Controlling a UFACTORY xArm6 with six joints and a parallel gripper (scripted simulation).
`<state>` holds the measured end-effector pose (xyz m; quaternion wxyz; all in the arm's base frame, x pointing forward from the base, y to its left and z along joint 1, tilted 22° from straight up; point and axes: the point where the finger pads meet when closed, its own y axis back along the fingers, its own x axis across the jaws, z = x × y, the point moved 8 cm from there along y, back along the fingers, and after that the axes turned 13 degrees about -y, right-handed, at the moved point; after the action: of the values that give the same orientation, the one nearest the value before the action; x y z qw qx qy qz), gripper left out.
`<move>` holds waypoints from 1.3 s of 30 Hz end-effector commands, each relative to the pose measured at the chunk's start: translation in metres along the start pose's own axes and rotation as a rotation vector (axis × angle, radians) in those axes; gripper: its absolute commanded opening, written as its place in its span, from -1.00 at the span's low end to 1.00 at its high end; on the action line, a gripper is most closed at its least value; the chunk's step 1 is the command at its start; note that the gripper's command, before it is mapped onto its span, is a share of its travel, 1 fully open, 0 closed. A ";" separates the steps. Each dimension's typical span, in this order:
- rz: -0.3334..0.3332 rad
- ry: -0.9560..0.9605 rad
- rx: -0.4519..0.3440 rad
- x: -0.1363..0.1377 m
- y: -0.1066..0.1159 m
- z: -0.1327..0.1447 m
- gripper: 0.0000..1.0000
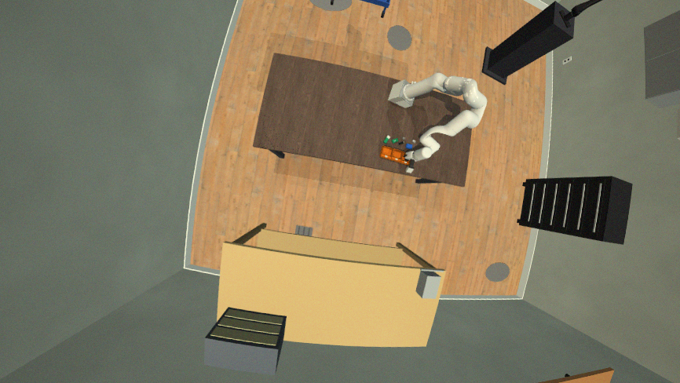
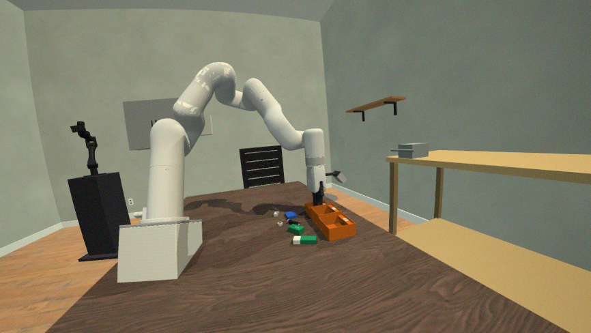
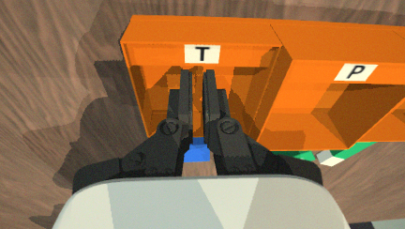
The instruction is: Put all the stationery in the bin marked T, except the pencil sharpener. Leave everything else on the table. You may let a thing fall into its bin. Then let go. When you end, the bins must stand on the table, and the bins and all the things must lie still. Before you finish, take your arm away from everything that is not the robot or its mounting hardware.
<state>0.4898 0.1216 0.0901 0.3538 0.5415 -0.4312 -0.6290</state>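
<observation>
Hand [image 3: 197, 100] nearly shut, fingers down inside T bin [image 3: 141, 94] — can't tell if it grips anything; blue item [image 3: 197, 152] showing beneath it.

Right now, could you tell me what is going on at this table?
The arm's gripper is lowered into the orange bin marked T, fingers nearly shut with nothing visible between them. A blue item, two green items and a few small pieces lie on the table beside the bins.
</observation>
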 end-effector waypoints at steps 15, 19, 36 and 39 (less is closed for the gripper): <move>-0.001 0.001 0.004 -0.001 0.023 -0.001 -0.85; -0.001 0.001 0.004 -0.001 0.029 -0.001 -0.85; -0.001 0.001 0.004 -0.001 0.089 -0.001 -0.85; -0.001 0.001 0.004 -0.001 0.106 -0.001 -0.85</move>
<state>0.4893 0.0899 0.1683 0.3526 0.5427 -0.4326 -0.6277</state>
